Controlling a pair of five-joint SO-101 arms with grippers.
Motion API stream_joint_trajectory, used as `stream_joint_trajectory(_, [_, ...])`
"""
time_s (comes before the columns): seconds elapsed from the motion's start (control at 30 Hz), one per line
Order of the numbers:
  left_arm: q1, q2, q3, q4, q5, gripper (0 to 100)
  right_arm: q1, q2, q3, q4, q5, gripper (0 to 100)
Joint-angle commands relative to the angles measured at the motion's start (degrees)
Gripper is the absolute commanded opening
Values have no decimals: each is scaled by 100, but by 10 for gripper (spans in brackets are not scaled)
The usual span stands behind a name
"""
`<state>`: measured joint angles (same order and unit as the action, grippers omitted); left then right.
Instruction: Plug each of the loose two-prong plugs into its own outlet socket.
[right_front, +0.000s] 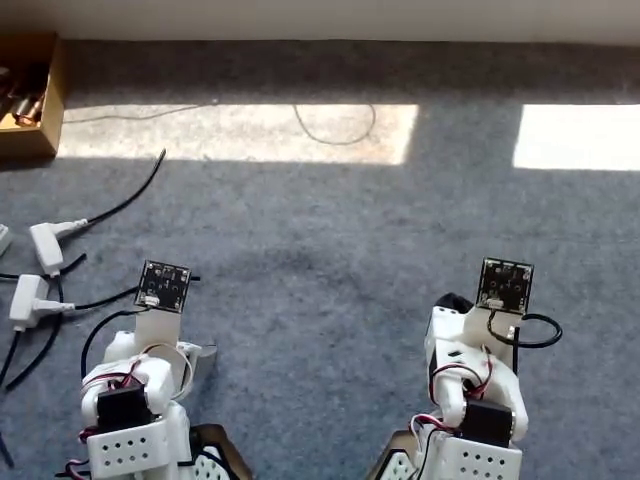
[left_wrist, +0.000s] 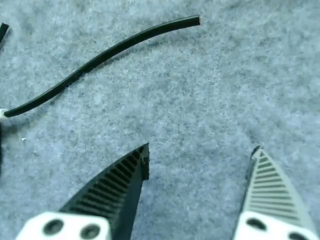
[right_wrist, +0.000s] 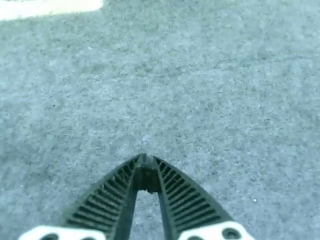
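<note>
Two loose plugs lie on the grey short-pile carpet (right_front: 330, 230) at the far left of the high view: an upper white plastic plug (right_front: 47, 243) and, just below it, a lower white plastic plug (right_front: 25, 298), near each other but apart, each trailing a black rubber-sheathed cable (left_wrist: 110, 52). Judged light, with hard, smooth and somewhat slippery shells. The cords are springy enough to twist a lifted plug off line (prongs too small to make out). Best hold is likely across the flat sides of a body, mid-length, clear of both the cord end and the prong end; gripping the cable would give no control of the prongs. The left arm (right_front: 140, 400) sits folded low at the near edge, right of the plugs, with the left gripper (left_wrist: 201, 149) close over bare carpet, jaws spread wide and holding nothing, a cut cable end lying beyond its tips. The right arm (right_front: 470, 390) is folded likewise, well apart from the plugs; the right gripper (right_wrist: 145, 159) has its jaws pressed together, empty.
</note>
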<state>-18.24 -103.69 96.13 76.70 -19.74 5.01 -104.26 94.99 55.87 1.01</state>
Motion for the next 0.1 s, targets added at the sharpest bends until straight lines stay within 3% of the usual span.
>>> stream_joint_trajectory(0.0, [57,-40,101,88,-9,315,40,-75,875,-92,-62,9])
stream_joint_trajectory(0.07, [57,-40,101,88,-9,315,40,-75,875,-92,-62,9])
